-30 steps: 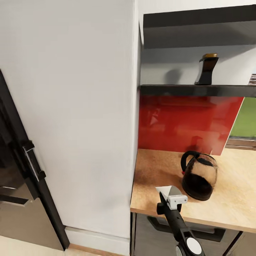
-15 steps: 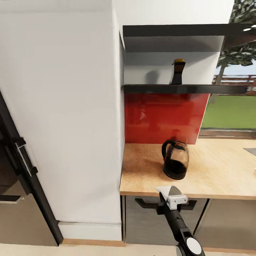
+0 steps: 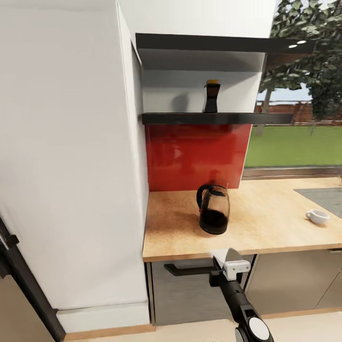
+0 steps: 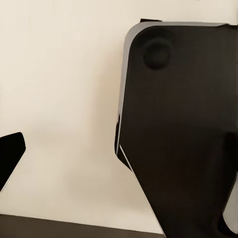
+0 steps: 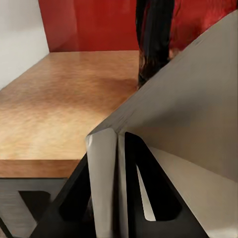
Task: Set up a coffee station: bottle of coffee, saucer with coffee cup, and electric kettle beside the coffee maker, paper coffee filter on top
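My right gripper (image 3: 227, 260) is shut on the paper coffee filter (image 3: 224, 255), a white cone held just in front of the countertop (image 3: 175, 232) edge. In the right wrist view the filter (image 5: 188, 119) is pinched between the fingers (image 5: 101, 168). The electric kettle (image 3: 213, 216) stands on the countertop near the red backsplash. On the black shelf above it is the bottle of coffee (image 3: 212, 96). The coffee cup (image 3: 317, 216) sits far right on the countertop. My left gripper (image 4: 119, 148) hangs open beside a dark panel. The coffee maker and saucer are out of view.
A tall white cabinet wall (image 3: 71, 156) borders the countertop on the left. Grey cabinet fronts with a black handle (image 3: 185, 270) lie below it. A dark appliance edge (image 3: 14, 266) is at far left. A window with lawn (image 3: 294, 142) is at the right.
The camera has pulled back and swung right, so the kettle and shelf look smaller and further left, and the coffee cup has come into view. The right gripper still holds the filter.
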{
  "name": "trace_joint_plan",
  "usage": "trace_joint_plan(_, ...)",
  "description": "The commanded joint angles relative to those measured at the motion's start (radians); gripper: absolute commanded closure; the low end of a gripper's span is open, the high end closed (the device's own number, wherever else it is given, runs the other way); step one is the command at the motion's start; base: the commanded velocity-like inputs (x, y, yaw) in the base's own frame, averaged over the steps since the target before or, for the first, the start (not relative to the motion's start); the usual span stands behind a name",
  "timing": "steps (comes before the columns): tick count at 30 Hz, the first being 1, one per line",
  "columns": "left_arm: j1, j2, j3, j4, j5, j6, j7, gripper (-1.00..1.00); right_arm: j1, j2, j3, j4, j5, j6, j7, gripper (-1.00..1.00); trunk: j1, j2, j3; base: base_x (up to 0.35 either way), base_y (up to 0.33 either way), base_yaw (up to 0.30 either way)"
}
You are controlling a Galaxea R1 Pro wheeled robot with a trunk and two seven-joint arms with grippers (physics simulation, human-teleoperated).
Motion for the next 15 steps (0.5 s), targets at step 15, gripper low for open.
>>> trace_joint_plan(15,0.000,-0.003,0.008,-0.002,0.006,-0.002,0.000,-1.00,0.000,0.000,0.000,0.001,0.002,0.002,0.001,1.00,0.000,-0.001,-0.001,0.000,0.000,-0.265)
